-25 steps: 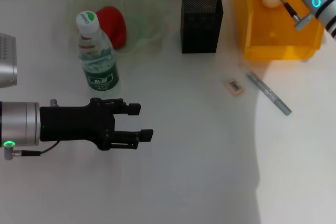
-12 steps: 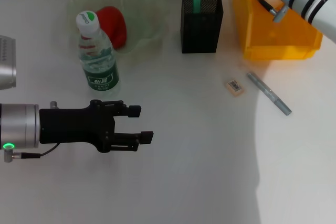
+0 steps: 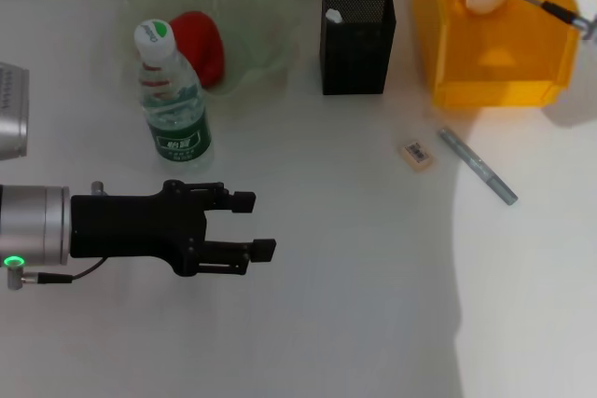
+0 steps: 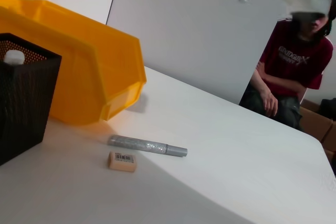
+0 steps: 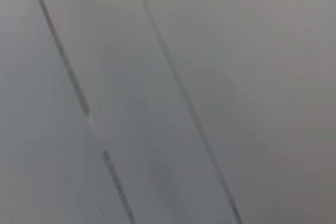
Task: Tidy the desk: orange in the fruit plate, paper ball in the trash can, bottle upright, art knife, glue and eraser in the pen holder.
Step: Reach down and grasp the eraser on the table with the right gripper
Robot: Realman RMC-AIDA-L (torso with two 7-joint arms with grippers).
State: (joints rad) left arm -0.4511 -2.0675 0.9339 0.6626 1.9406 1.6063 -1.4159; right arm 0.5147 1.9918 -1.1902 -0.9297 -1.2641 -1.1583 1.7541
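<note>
The green glue stick has dropped into the black square mesh pen holder (image 3: pixel 358 34), white cap showing. The beige eraser (image 3: pixel 417 155) and silver art knife (image 3: pixel 478 166) remain at four o'clock. The left tool (image 3: pixel 262 224) hovers wide open, empty; the right tool has gone.

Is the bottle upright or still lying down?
Upright: the bottle stands on the desk beside the fruit plate, white cap up.

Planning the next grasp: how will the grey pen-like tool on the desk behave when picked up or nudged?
The grey tool looks thin, rigid and probably light. Its round barrel may roll if nudged sideways. It lies flat on the desk, so pinching it could be fiddly.
</note>
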